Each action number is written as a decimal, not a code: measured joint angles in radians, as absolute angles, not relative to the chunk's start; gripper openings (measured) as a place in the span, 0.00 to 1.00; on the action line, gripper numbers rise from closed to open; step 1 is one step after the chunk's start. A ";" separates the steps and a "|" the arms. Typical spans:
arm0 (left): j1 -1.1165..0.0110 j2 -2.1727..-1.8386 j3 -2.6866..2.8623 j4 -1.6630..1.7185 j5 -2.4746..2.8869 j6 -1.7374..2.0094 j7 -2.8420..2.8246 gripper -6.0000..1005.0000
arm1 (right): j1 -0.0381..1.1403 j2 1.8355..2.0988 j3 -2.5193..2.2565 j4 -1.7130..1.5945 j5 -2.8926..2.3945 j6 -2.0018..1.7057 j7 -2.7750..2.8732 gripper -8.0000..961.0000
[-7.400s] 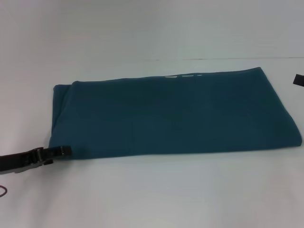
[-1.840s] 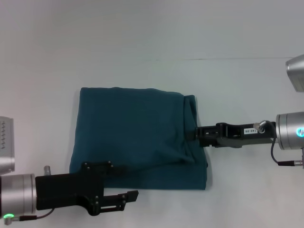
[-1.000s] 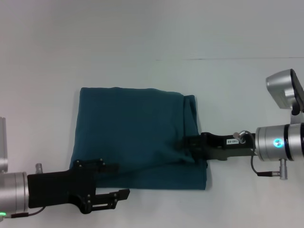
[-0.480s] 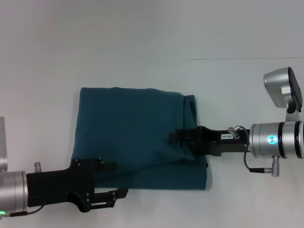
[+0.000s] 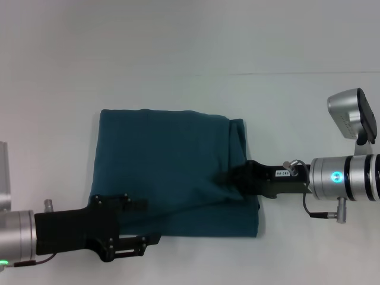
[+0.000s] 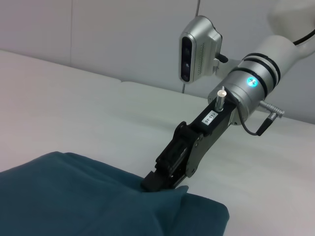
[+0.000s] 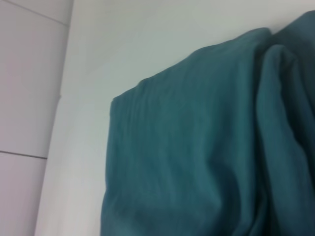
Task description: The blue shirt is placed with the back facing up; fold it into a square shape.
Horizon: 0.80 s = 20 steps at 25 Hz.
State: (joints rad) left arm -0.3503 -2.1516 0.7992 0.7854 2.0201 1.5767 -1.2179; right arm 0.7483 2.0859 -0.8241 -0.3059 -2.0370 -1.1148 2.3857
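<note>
White and plain, the surface (image 5: pixel 190 47) ran back to a pale wall, with the blue shirt (image 5: pixel 166 172) lying near its middle as a roughly square folded packet. The right gripper (image 5: pixel 228 178) reached in from the right with its tip dug into the rumpled right edge of the cloth; the left wrist view showed its dark jaws (image 6: pixel 165 179) pressed against a raised fold there, but whether they pinched fabric or were merely nosed against it could not be told. The left gripper (image 5: pixel 133 246) lay low at the near left corner of the shirt, its black body overlapping the near edge; its jaws were open. Outward from the grippers, the left and far edges of the packet lay flat and fairly straight, while the right side bunched into a ridge over a lower layer that stuck out at the near right corner. By that look, the folding was nearly finished and the step in hand was tidying. The next move likely called for smoothing the ridge flat and squaring that right edge without dragging the layers beneath.
</note>
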 joint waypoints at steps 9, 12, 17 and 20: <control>-0.356 -2.149 0.799 0.785 2.020 1.577 -1.219 0.71 | 0.740 2.086 -0.824 -0.305 -2.035 -1.094 2.378 0.18; -0.357 -2.149 0.799 0.785 2.020 1.577 -1.220 0.71 | 0.740 2.087 -0.823 -0.305 -2.035 -1.086 2.371 0.06; -0.355 -2.149 0.786 0.785 2.020 1.577 -1.223 0.71 | 0.733 2.089 -0.816 -0.295 -2.001 -1.091 2.302 0.02; -0.354 -2.148 0.768 0.785 2.020 1.584 -1.225 0.71 | 0.722 2.089 -0.816 -0.295 -1.948 -1.134 2.215 0.02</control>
State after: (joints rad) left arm -0.3542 -2.1483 0.7680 0.7854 2.0199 1.5836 -1.2249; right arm 0.7215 2.0890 -0.8159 -0.2945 -1.9477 -1.1343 2.2150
